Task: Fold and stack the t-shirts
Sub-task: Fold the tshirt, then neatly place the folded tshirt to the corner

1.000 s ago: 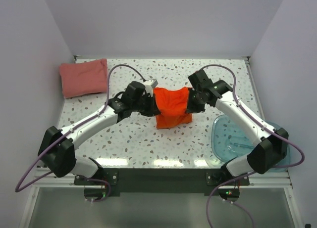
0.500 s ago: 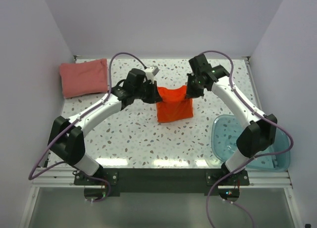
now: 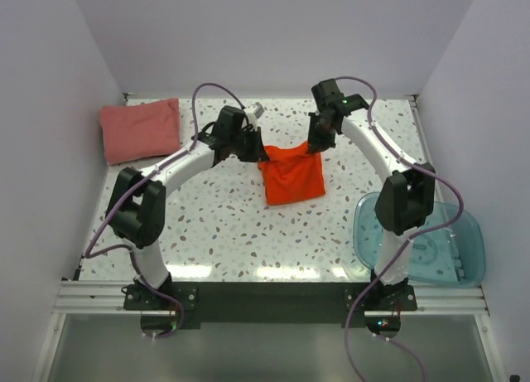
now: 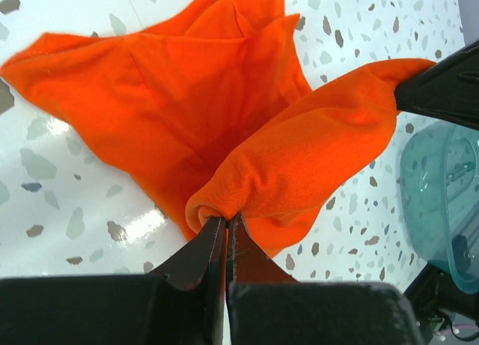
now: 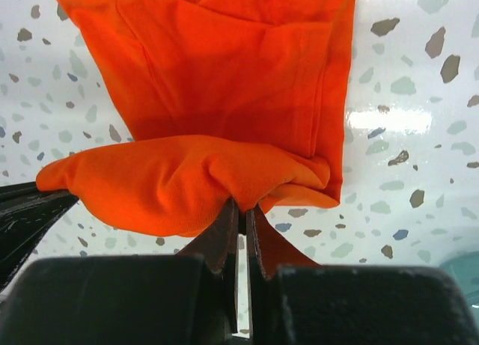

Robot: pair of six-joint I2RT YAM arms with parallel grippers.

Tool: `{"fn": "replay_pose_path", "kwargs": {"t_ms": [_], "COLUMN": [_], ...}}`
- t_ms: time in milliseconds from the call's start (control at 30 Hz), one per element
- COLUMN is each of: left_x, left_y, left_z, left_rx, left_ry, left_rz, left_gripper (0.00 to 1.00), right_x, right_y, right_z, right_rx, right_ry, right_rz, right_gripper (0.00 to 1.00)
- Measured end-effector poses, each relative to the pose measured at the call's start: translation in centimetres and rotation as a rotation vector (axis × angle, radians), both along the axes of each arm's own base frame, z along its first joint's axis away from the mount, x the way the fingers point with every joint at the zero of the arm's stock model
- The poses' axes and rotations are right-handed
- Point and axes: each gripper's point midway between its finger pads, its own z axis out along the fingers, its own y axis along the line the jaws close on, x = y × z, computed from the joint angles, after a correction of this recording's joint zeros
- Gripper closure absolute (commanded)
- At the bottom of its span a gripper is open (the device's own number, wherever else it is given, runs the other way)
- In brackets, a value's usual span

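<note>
While both pairs of jaws pinch its soft bunched corners, the orange-red t-shirt [image 3: 291, 179] sags in creases.

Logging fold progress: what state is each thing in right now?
orange shirt: partly folded, far corners pinched up, rest on table.
pink shirt: folded, lying flat, far left.
tub: upright, open-topped.
left gripper: shut on orange shirt.
right gripper: shut on orange shirt.

Orange-red t-shirt [image 3: 291, 176] mid-table — pink t-shirt [image 3: 139, 130] folded, far-left
</note>
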Motion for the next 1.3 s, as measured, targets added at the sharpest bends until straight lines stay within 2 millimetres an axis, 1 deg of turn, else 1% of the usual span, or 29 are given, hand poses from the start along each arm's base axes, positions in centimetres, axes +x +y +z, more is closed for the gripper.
{"fn": "replay_pose_path", "kwargs": {"t_ms": [100, 167, 267, 300, 333, 367, 400, 433, 467, 500, 533, 567, 600, 633, 700, 767, 800, 867, 933, 1033, 1100, 1233, 1300], "left_x": [1.6, 2.7, 5.1, 6.1, 7.3, 8.5, 9.7, 10.8, 11.6, 12.2, 12.6, 12.9, 13.1, 13.4, 13.8, 13.6, 13.2, 11.9, 10.1, 7.6, 6.3, 3.5, 2.6], "left_y": [-0.1, 0.0, 0.1, 0.0, -0.1, -0.3, -0.5, -0.6, -0.5, -0.4, -0.1, 0.3, 0.7, 1.0, 1.5, 1.8, 1.9, 2.4, 2.8, 3.0, 3.0, 3.4, 3.3], "left_z": [-0.4, -0.5, -0.5, -0.5, -0.5, -0.8, -1.0, -1.3, -1.9, -2.4, -2.9, -3.0, -3.1, -2.7, -1.7, -0.5, 0.0, 0.7, 0.9, 0.0, -1.1, -4.0, -4.8], "left_rx": [-0.004, -0.009, -0.023, -0.029, -0.033, -0.039, -0.042, -0.045, -0.045, -0.043, -0.035, -0.029, -0.018, -0.015, -0.015, -0.023, -0.027, -0.032, -0.041, -0.061, -0.070, -0.083, -0.101], "left_ry": [0.001, 0.001, -0.008, -0.013, -0.018, -0.021, -0.029, -0.034, -0.028, -0.019, -0.011, -0.010, -0.011, -0.021, -0.043, -0.062, -0.069, -0.070, -0.062, -0.038, -0.016, 0.050, 0.075], "left_rz": [0.012, 0.021, 0.039, 0.045, 0.051, 0.058, 0.063, 0.077, 0.094, 0.110, 0.129, 0.147, 0.162, 0.176, 0.193, 0.198, 0.197, 0.193, 0.179, 0.147, 0.128, 0.110, 0.100], "left_gripper": [1.00, 1.00, 1.00, 0.90, 0.73, 0.39, 0.29, 0.23, 0.16, 0.13, 0.10, 0.02, 0.00, 0.00, 0.00, 0.00, 0.00, 0.00, 0.00, 0.00, 0.00, 0.00, 0.00], "right_x": [1.7, 3.3, 5.5, 6.3, 7.2, 8.2, 9.1, 9.9, 10.7, 11.3, 11.7, 12.0, 12.2, 12.5, 12.8, 12.6, 12.4, 11.6, 10.3, 8.2, 7.0, 5.2, 4.6], "right_y": [0.1, 0.0, 0.0, -0.1, -0.4, -0.6, -0.8, -1.1, -1.4, -1.7, -1.8, -2.1, -2.3, -2.5, -2.5, -2.5, -2.5, -2.6, -2.4, -2.2, -1.9, -0.7, -0.2], "right_z": [-0.1, -0.2, -0.3, -0.5, -0.9, -1.2, -1.8, -2.4, -3.0, -3.5, -4.0, -4.3, -4.4, -4.3, -3.5, -2.6, -2.2, -1.4, -0.9, -0.9, -1.5, -3.5, -4.5], "right_rx": [0.004, 0.009, 0.025, 0.029, 0.030, 0.033, 0.033, 0.036, 0.037, 0.036, 0.037, 0.039, 0.040, 0.042, 0.050, 0.056, 0.059, 0.067, 0.085, 0.103, 0.104, 0.108, 0.108], "right_ry": [-0.008, -0.017, -0.034, -0.036, -0.036, -0.042, -0.044, -0.043, -0.044, -0.045, -0.046, -0.044, -0.049, -0.061, -0.093, -0.113, -0.125, -0.138, -0.142, -0.128, -0.110, -0.062, -0.040], "right_rz": [-0.004, -0.014, -0.022, -0.028, -0.039, -0.048, -0.061, -0.076, -0.088, -0.093, -0.100, -0.111, -0.114, -0.117, -0.116, -0.112, -0.108, -0.101, -0.088, -0.067, -0.051, -0.011, 0.003], "right_gripper": [1.00, 1.00, 1.00, 1.00, 0.93, 0.83, 0.69, 0.49, 0.44, 0.39, 0.29, 0.24, 0.21, 0.20, 0.20, 0.20, 0.21, 0.23, 0.24, 0.26, 0.26, 0.26, 0.26]}}
